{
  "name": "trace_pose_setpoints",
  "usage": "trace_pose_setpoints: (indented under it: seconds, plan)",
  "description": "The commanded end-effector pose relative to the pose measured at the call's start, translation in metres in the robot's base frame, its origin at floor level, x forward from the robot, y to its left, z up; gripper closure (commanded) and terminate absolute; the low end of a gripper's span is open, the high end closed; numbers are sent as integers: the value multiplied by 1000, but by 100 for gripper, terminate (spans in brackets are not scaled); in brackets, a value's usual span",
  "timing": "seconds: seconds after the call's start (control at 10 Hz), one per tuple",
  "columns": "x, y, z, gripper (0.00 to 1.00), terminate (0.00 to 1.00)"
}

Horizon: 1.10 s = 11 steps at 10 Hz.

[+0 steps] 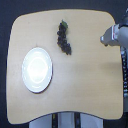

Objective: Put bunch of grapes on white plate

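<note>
The bunch of grapes [63, 37] is seen lying top to bottom in the upper middle, left of the gripper [104, 40] at the right edge, whose opening cannot be told, and up-right of the white plate [37, 70].

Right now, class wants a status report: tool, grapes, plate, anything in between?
Tool at the exterior view's right edge, holding nothing, jaw state unclear. Bunch of grapes on the table, untouched. White plate empty. Nothing between them.
</note>
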Motion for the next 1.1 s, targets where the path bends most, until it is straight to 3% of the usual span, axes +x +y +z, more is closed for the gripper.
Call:
trace_pose_setpoints:
  seconds: [0.0,0.4,0.7,1.0]
  plan:
    - [1,1,0,0,0]
    - [21,27,2,0,0]
    - [49,55,-1,0,0]
    - [66,109,-13,0,0]
